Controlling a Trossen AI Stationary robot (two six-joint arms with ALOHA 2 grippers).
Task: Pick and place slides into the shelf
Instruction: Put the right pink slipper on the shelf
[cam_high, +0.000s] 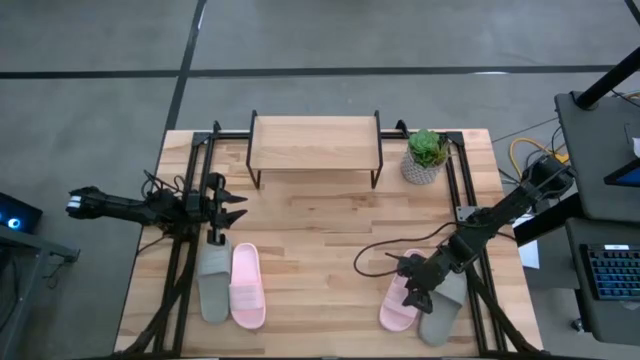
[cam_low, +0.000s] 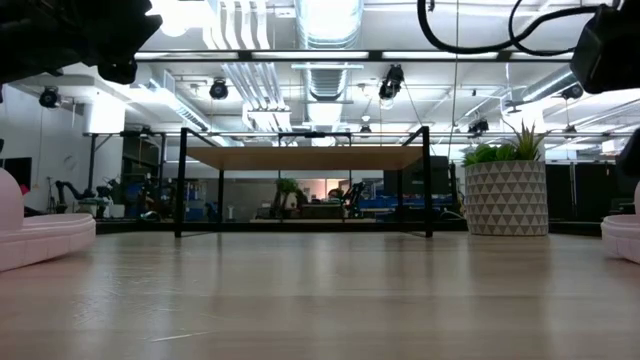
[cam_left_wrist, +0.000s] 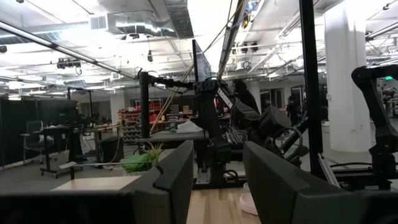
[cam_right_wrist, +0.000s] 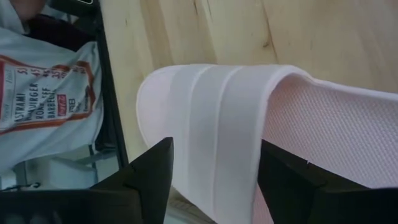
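Note:
The shelf (cam_high: 315, 143) stands at the table's far middle on thin black legs. A grey slide (cam_high: 213, 285) and a pink slide (cam_high: 248, 287) lie flat side by side at the near left. Another pink slide (cam_high: 396, 305) and a grey slide (cam_high: 446, 308) lie at the near right. My right gripper (cam_right_wrist: 214, 186) slants down over the near-right pink slide (cam_right_wrist: 323, 137), open, with one finger on each side of its wide strap (cam_right_wrist: 217, 124). My left gripper (cam_high: 235, 207) waits open and empty above the left pair, pointing toward the table's right. My right gripper comes at the pink slide's strap (cam_right_wrist: 205, 155) slanting down from above, its fingers (cam_right_wrist: 149, 180) standing on either side of the strap's width. Whether the fingers touch the strap I cannot tell. The slide lies flat on the table.
A potted plant (cam_high: 427, 155) in a white patterned pot stands right of the shelf. Black frame rails (cam_high: 190, 200) run along both table sides. A black cable (cam_high: 375, 255) loops over the table near my right arm. A person's printed shirt (cam_right_wrist: 43, 93) shows beyond the table's edge.

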